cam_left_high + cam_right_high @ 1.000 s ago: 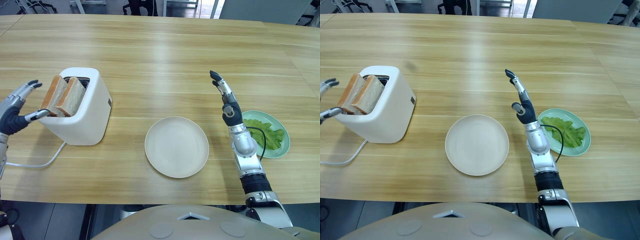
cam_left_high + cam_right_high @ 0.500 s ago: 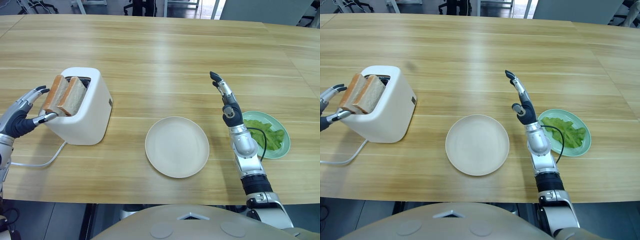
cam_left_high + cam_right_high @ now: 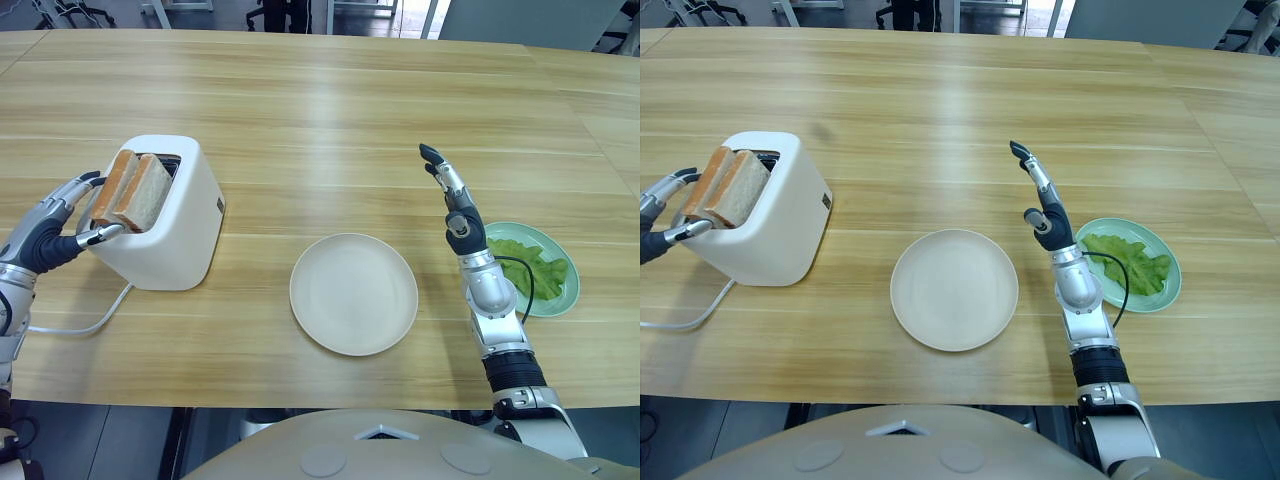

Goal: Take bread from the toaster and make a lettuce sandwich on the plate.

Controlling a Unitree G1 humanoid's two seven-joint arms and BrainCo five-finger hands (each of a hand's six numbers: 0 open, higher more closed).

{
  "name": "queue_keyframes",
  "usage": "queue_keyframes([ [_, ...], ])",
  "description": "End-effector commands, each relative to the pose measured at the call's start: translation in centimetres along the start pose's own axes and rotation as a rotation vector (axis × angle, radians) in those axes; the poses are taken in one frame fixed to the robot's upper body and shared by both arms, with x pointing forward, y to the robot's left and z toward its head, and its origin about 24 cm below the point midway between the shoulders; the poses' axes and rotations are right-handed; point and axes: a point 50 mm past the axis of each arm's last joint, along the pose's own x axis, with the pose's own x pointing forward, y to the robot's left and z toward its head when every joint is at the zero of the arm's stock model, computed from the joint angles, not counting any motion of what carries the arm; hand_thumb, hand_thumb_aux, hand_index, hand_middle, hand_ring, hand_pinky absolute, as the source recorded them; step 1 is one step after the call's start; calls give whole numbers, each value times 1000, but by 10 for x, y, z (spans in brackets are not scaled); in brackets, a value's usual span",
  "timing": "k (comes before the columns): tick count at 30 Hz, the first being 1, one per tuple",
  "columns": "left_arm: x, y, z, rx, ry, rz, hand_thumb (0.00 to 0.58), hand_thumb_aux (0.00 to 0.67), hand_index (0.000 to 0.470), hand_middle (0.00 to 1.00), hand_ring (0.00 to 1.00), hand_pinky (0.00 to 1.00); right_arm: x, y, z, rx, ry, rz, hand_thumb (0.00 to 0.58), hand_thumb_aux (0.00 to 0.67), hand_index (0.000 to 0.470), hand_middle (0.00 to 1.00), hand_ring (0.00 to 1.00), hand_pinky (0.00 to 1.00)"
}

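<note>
Left robot hand [image 3: 52,226] just beside the bread [image 3: 130,190] — plate [image 3: 353,293] well apart.

Pale wooden table [image 3: 330,90] with soft glare down the middle; chair legs [image 3: 272,14] past far edge; grey floor [image 3: 90,442] near left.

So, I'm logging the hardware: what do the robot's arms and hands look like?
The left hand and right hand have black palms and slim silver-grey fingers with dark tips. The right forearm is rounded silver metal above a black ribbed cuff; a thin black cable loops off it.
</note>
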Motion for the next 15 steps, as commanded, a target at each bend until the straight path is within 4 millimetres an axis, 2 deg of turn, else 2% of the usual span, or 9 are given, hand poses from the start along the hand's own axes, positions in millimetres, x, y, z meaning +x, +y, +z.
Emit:
queue_keyframes([
  [1,2,1,1,8,-4,5,23,13,9,0,0,0,-3,-2,-1,6,16,-4,0,0,0,0,0,0],
  [15,-1,-4,-5,16,32,-9,62,37,25,0,0,0,-4,-3,-1,11,22,-2,0,0,0,0,0,0],
])
